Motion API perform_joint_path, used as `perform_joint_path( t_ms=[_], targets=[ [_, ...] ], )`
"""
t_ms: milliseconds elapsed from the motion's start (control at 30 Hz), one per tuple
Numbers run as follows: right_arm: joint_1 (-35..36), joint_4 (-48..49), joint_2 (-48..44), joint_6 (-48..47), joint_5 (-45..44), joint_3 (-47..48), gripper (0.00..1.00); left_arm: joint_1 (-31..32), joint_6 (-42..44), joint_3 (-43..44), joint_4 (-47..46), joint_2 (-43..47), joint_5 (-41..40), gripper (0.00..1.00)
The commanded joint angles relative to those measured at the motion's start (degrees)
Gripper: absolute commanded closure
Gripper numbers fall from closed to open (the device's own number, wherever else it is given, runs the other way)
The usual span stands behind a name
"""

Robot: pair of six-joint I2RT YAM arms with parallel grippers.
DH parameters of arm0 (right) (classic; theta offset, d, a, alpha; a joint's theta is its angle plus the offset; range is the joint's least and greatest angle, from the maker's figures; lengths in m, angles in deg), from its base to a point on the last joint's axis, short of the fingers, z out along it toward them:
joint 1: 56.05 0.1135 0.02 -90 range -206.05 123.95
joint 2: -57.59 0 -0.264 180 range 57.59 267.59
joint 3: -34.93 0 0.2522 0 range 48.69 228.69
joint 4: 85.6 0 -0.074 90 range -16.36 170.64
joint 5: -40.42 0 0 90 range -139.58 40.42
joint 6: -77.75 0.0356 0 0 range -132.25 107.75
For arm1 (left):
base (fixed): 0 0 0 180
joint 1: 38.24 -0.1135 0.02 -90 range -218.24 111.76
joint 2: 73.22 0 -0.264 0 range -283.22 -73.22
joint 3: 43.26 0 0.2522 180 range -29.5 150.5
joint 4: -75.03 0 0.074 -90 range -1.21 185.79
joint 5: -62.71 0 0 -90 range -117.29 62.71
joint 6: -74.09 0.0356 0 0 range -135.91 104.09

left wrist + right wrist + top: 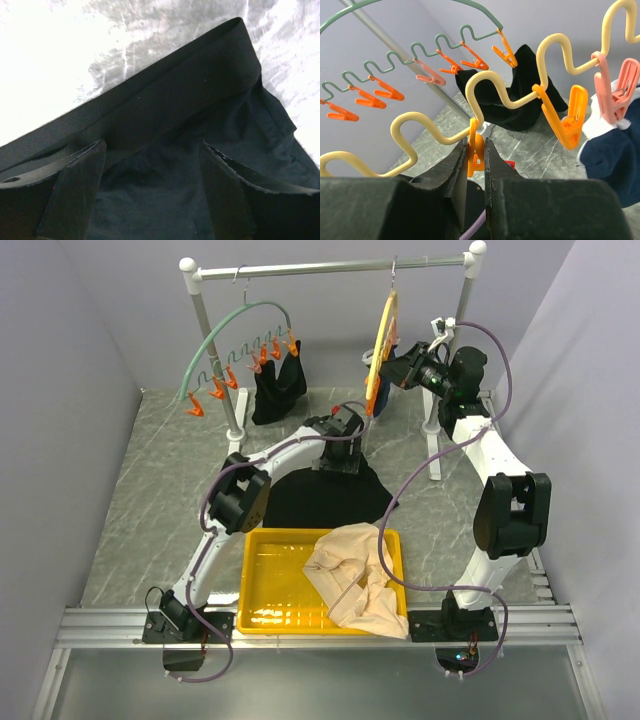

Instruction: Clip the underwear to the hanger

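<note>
The black underwear [325, 498] lies flat on the table behind the tray. In the left wrist view its waistband [165, 100] runs diagonally. My left gripper [340, 452] is down on its far edge. Its jaws are open, with black fabric [150, 200] between the fingers [75, 185]. The pale yellow hanger [383, 345] hangs from the rail at the right. In the right wrist view its wavy wire [485, 85] carries orange clips. My right gripper [476, 150] is shut on one orange clip [476, 146] under the wire; it also shows in the top view [398, 365].
A green hanger [235, 335] with orange clips holds another black garment [277, 385] at the back left. A navy white-trimmed garment [615, 155] hangs from a pink clip [615, 90]. A yellow tray [275, 585] with a beige garment [360, 580] sits in front. The rack's posts [213, 350] stand on the table.
</note>
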Motion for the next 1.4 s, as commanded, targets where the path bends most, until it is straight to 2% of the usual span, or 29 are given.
perform_joint_path(
  t_ms=[0,167,300,400,467,500,600,800,900,933,1033,1133,1167,1200,1367],
  targets=[
    [-0.4,0.5,-2.8,-1.1,0.8,-0.5,1.0,-1.0,-1.5,-0.8,2.1,-2.8,-1.5,0.22],
    [-0.4,0.5,-2.8,-1.0,0.4,-0.7,1.0,-2.9,0.3,-2.6,2.3,-4.7,-0.5,0.33],
    [-0.4,0.3,-2.6,-0.9,0.2,-0.2,1.0,-4.7,1.5,-4.2,2.5,-6.0,0.5,0.51],
    [-0.4,0.4,-2.1,-0.6,0.1,0.1,1.0,-4.9,2.6,-4.3,2.5,-6.1,0.9,0.6],
    [-0.4,0.3,-1.9,-0.6,0.0,0.4,1.0,-5.0,3.1,-4.3,2.3,-6.3,1.1,0.63],
    [-0.4,0.3,-1.9,-0.6,0.0,0.4,1.0,-4.9,3.5,-4.4,2.1,-6.4,1.2,0.69],
    [-0.4,0.0,-1.8,-1.0,0.0,0.6,1.0,-4.7,6.5,-4.0,1.9,-6.7,1.2,0.77],
    [-0.4,-0.1,-2.0,-1.4,0.1,0.3,1.0,-2.9,21.9,-8.9,-1.5,-4.4,1.4,0.81],
    [-0.5,0.0,-2.0,-1.5,0.2,0.3,1.0,-1.2,33.5,-12.8,-4.2,-2.6,2.3,0.85],
    [-0.5,0.0,-2.0,-1.4,0.2,0.3,1.0,-0.7,39.7,-14.3,-5.4,-1.7,2.7,0.85],
    [-0.5,0.1,-2.0,-1.4,0.3,0.6,1.0,0.5,49.8,-22.0,-11.7,2.9,3.3,0.84],
    [-0.5,0.2,-1.8,-1.5,0.6,0.7,1.0,0.4,55.7,-26.1,-16.0,6.1,5.1,0.78],
    [-0.5,0.2,-1.8,-1.5,0.7,0.7,1.0,0.0,55.9,-25.1,-16.0,6.5,5.5,0.75],
    [-0.5,0.5,-1.7,-1.2,0.8,0.7,1.0,-0.2,55.7,-23.4,-14.9,6.2,7.2,0.67],
    [-0.5,0.8,-1.6,-1.0,0.9,1.1,1.0,0.0,43.7,-9.1,-6.9,4.0,8.2,0.44]
  ],
)
